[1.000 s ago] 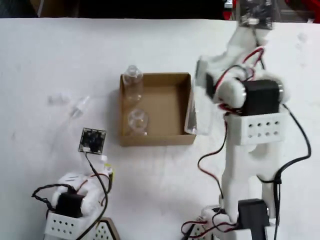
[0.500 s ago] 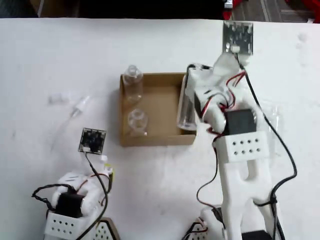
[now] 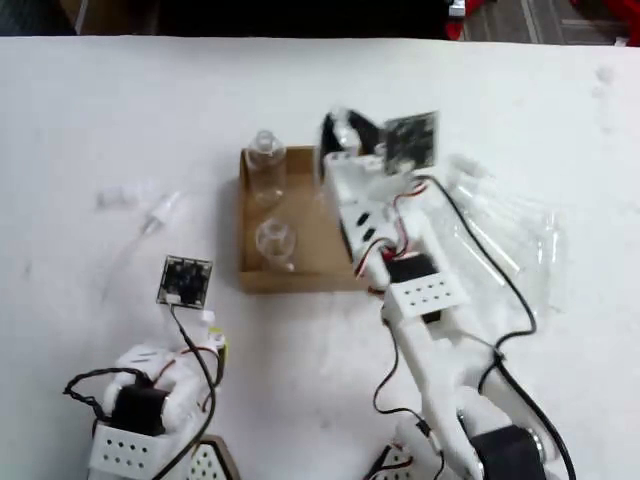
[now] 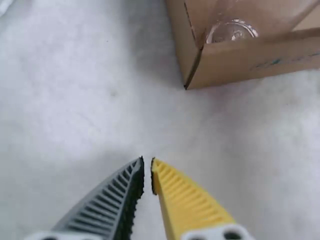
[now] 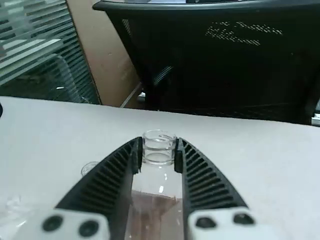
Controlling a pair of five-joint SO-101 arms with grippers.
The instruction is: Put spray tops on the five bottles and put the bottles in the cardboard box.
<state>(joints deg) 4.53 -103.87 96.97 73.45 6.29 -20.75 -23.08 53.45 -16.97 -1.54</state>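
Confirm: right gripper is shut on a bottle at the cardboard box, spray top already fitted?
No. The right gripper is shut on a bottle at the cardboard box, but the right wrist view shows its neck open, nothing fitted.

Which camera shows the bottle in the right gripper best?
Right wrist view: the bottle stands clamped in the right gripper. High view: the arm covers it over the box. Left wrist: a different bottle.
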